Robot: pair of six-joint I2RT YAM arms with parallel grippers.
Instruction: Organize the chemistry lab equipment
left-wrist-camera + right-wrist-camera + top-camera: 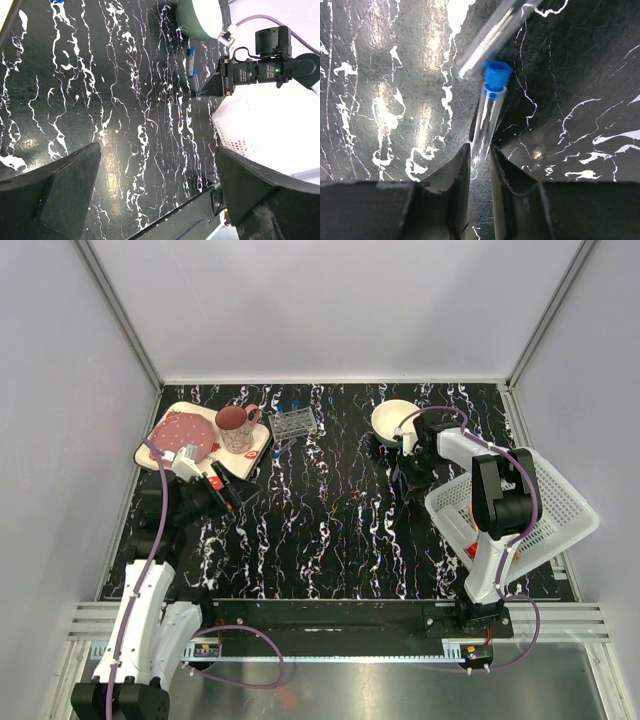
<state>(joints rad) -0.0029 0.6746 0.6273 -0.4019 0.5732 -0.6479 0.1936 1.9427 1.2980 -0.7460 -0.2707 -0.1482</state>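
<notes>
Clear thin tube (487, 115), blue cap (497, 76), right pincer (479, 150) nipped on its bottom end, left pincer (157, 150) wide, empty

I see left arm (148, 592), right arm (492, 558): white links, black joints, purple cables (161, 502); left gripper (156, 150) black, wedge-fingered.

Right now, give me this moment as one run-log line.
left gripper: open, empty | right gripper: shut on blue-capped tube, tube lying on table | second tube: beside its cap

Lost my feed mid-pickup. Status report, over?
Right end effector gripping blue-capped tube by its clear end. Left end effector open, empty. Second tube right beside the cap.
</notes>
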